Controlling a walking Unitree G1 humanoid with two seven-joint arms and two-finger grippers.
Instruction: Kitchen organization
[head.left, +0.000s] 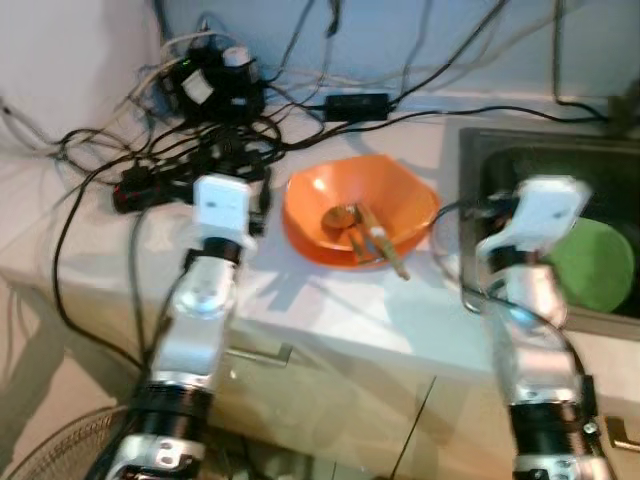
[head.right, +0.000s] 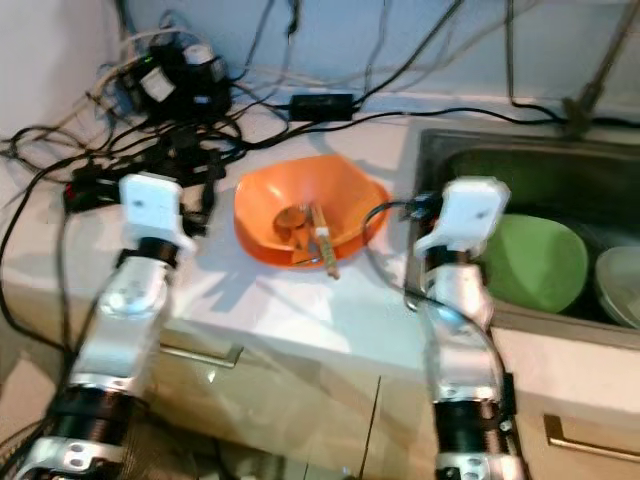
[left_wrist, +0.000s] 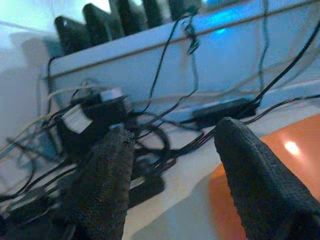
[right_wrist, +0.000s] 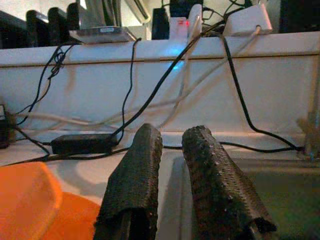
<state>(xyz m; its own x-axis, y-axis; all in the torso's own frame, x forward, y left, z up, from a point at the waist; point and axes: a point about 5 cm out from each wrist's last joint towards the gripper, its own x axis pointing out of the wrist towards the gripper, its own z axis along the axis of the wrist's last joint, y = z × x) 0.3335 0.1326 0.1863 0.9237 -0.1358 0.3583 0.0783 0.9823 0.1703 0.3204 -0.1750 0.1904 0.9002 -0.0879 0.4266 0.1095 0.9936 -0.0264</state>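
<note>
An orange bowl (head.left: 320, 195) sits on the white counter (head.left: 330, 310) with a wooden spoon and chopsticks (head.left: 365, 235) lying in it. My left arm (head.left: 205, 290) reaches over the counter just left of the bowl. The left gripper (left_wrist: 172, 132) is open and empty, with the bowl's rim (left_wrist: 270, 165) beside one finger and a tangle of cables behind. My right arm (head.left: 530, 290) is to the right of the bowl, at the sink's near-left corner. The right gripper (right_wrist: 172, 131) is shut on nothing, hovering between the bowl (right_wrist: 25, 200) and the sink.
A steel sink (head.left: 540, 150) at the right holds a green plate (head.right: 530, 262) and a pale dish (head.right: 620, 285). Black cables and power adapters (head.left: 215, 85) crowd the counter's back left. Cabinet drawers with a handle (head.left: 260, 352) lie below the counter edge. A fan grille (head.left: 50, 450) stands low left.
</note>
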